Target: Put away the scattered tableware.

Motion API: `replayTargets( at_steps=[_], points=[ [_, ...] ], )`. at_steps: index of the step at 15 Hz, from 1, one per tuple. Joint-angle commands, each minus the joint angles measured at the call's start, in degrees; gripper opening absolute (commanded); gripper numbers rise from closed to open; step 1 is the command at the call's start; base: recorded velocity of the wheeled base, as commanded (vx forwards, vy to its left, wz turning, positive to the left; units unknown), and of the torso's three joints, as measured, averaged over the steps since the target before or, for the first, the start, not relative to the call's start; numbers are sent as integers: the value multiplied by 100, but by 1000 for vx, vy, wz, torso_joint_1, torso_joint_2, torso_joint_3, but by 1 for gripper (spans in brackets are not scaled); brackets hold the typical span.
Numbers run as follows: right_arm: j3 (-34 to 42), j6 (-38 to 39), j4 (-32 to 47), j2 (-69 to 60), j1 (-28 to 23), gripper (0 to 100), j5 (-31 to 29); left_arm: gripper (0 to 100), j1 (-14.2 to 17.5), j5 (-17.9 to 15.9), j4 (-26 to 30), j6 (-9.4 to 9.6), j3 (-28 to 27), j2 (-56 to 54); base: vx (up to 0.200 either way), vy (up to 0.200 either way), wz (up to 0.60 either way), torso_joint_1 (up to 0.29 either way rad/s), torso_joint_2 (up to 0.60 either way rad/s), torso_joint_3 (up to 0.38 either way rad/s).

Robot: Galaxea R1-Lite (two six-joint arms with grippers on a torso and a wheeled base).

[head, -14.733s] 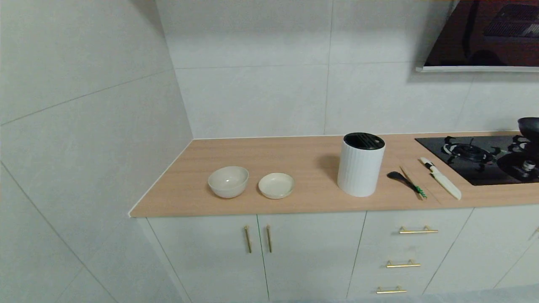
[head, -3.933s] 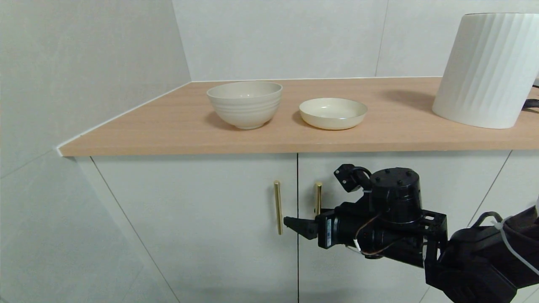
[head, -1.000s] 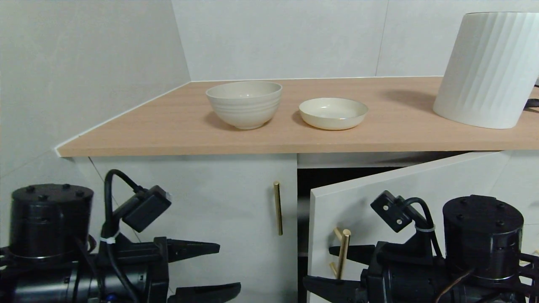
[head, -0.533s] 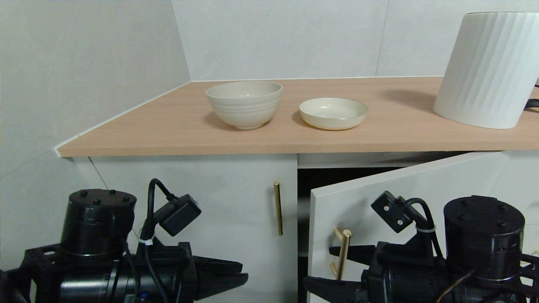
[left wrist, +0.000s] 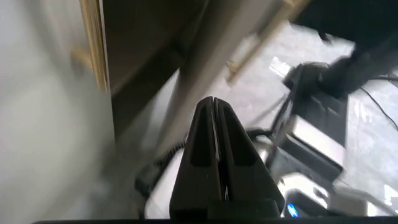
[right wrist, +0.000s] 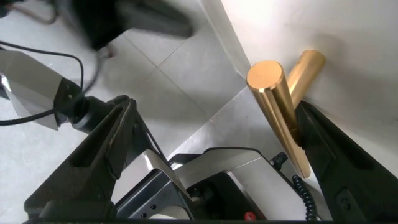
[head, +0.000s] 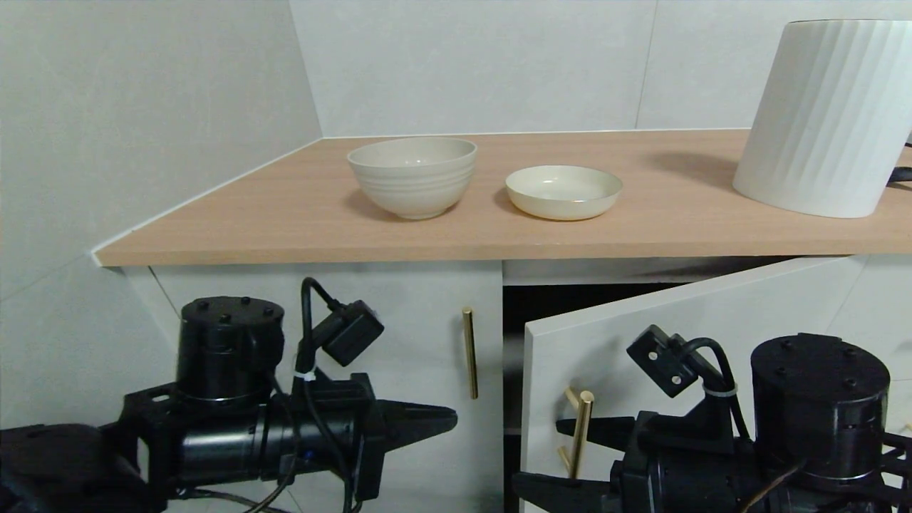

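Advanced and clenched, left gripper (head: 447, 420) is pointed at the upright left handle (head: 469, 353) – seemingly just short – while right gripper (head: 536, 452) is spread astride right handle (head: 583, 427).

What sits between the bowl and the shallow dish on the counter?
Nothing. In the head view a bare strip of wooden countertop separates the bowl from the shallow dish, which stand apart.

Wooden countertop (head: 299, 214) with bowl (head: 412, 175), shallow dish (head: 563, 192), ribbed white container (head: 826, 117).
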Motion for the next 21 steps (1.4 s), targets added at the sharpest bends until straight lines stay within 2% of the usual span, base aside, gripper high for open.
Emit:
replayTargets(
  at_steps=[1, 2, 4, 5, 8, 10, 12, 13, 18, 21],
  points=[
    [-2, -1, -13, -61, 16, 100, 17, 0, -367, 124, -331, -15, -719, 1026, 0, 0, 0, 0, 0, 0],
    [-2, 8, -13, -61, 16, 100, 17, 0, -490, 353, -375, 20, -833, 1254, 0, 0, 0, 0, 0, 0],
    [-2, 8, -13, -61, 16, 100, 17, 0, -649, 528, -726, 46, -833, 1588, 0, 0, 0, 0, 0, 0],
    [-2, 8, -13, -70, 7, 100, 17, 0, -684, 634, -1016, 29, -851, 1711, 0, 0, 0, 0, 0, 0],
    [6, 17, -13, -61, 7, 100, 8, 0, -684, 924, -1280, -6, -1000, 1878, 0, 0, 0, 0, 0, 0],
    [33, -1, -13, -87, 7, 100, 8, 0, -719, 942, -1631, -173, -895, 1887, 0, 0, 0, 0, 0, 0],
    [121, -18, -4, -237, -46, 100, 17, 0, -833, 924, -1974, -481, -877, 1896, 0, 0, 0, 0, 0, 0],
    [156, -36, -4, -289, -116, 100, 8, 0, -912, 924, -2089, -569, -877, 1922, 0, 0, 0, 0, 0, 0],
    [279, -97, 14, -377, -415, 100, -98, 0, -1097, 968, -2695, -586, -877, 2335, 0, 0, 0, 0, 0, 0],
    [630, -836, 58, -580, -828, 100, -98, 0, -1123, 985, -2783, -586, -789, 2274, 0, 0, 0, 0, 0, 0]
  ],
)
